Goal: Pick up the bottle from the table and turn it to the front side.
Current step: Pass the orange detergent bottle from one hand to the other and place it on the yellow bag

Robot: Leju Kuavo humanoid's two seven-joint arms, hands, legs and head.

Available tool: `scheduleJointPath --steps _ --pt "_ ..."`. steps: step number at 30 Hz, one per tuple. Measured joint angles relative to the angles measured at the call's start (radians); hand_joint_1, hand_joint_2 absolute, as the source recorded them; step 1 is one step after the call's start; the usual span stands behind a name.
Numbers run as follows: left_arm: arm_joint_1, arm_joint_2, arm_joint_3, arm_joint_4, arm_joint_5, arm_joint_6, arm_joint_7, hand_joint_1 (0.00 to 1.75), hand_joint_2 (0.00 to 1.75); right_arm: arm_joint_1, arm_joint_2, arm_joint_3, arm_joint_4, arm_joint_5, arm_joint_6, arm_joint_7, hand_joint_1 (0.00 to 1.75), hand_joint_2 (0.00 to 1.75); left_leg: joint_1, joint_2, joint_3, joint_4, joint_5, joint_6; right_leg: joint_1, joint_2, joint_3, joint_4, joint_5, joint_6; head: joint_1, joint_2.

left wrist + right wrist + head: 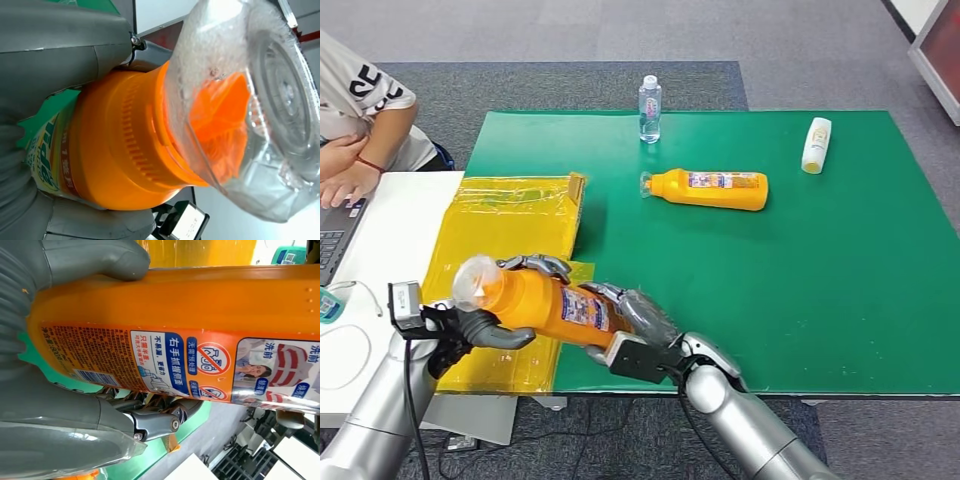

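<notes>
The bottle (546, 302) is held off the table, tilted with the neck end higher, between both hands. The left hand (475, 325) is closed around the neck end, just behind the clear cap (475, 281); its fingers (539, 264) are curled over the far side of the orange body and the thumb is pressed along the near side. In the left wrist view the cap (245, 100) projects past the fingers, with the ribbed orange collar (128, 145) clamped between grey finger covers. The right hand (637, 325) is closed around the base end. In the right wrist view the thumb (94, 260) lies along one edge of the bottle (181, 315) and darker fingers (151, 422) wrap the opposite edge; the printed label (170, 362) is turned toward that camera.

Beyond the fingers, a yellow bag (512, 215) lies beneath the held bottle, partly on the green mat (810, 280). A second orange bottle (709, 189) lies on the mat, well apart from both hands. A water bottle (649, 108) stands farther back, and a white bottle (816, 145) lies near the far right. A person's arm (350, 160) rests by a laptop (335, 240).
</notes>
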Motion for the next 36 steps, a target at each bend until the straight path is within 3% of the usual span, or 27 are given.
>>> scheduleJointPath --steps 15,16,19,20,32,36 --pt "0.010 -0.001 -0.001 0.000 0.010 -0.002 -0.002 1.75 1.75 0.039 0.000 -0.008 -0.043 0.004 -0.021 0.000 1.75 1.75 0.000 0.000 0.000 0.000 0.000 0.000 0.000 0.000 0.000 0.000 0.000 0.000 0.000 0.000" --pt "0.011 -0.001 -0.001 0.000 0.011 -0.002 -0.003 1.75 1.75 0.043 0.000 -0.011 -0.050 0.003 -0.022 0.000 1.40 1.75 0.000 0.000 0.000 0.000 0.000 0.000 0.000 0.000 0.000 0.000 0.000 0.000 0.000 0.000" --pt "0.011 -0.001 0.000 0.000 0.011 -0.001 -0.003 1.75 1.75 0.055 0.000 -0.019 -0.066 -0.008 -0.022 -0.001 0.09 1.75 0.000 0.000 0.000 0.000 0.000 0.000 0.000 0.000 0.000 0.000 0.000 0.000 0.000 0.000" --pt "0.012 0.000 0.000 0.000 0.011 0.000 -0.003 1.75 1.75 0.057 0.000 -0.023 -0.073 -0.014 -0.021 -0.004 0.00 1.75 0.000 0.000 0.000 0.000 0.000 0.000 0.000 0.000 0.000 0.000 0.000 0.000 0.000 0.000" --pt "0.049 0.026 0.000 -0.001 -0.014 0.027 0.002 1.75 1.75 0.053 0.008 -0.078 -0.114 -0.083 0.009 -0.017 0.00 1.75 0.000 0.000 0.000 0.000 0.001 -0.001 0.000 0.001 0.000 0.000 0.001 -0.001 0.000 0.000" --pt "0.052 0.046 -0.009 -0.003 -0.039 0.082 0.002 1.75 1.75 0.054 0.008 -0.102 -0.114 -0.114 0.026 -0.021 0.00 1.75 0.000 0.000 0.000 0.000 0.001 -0.001 0.000 0.001 -0.001 0.000 0.001 -0.001 0.000 0.000"
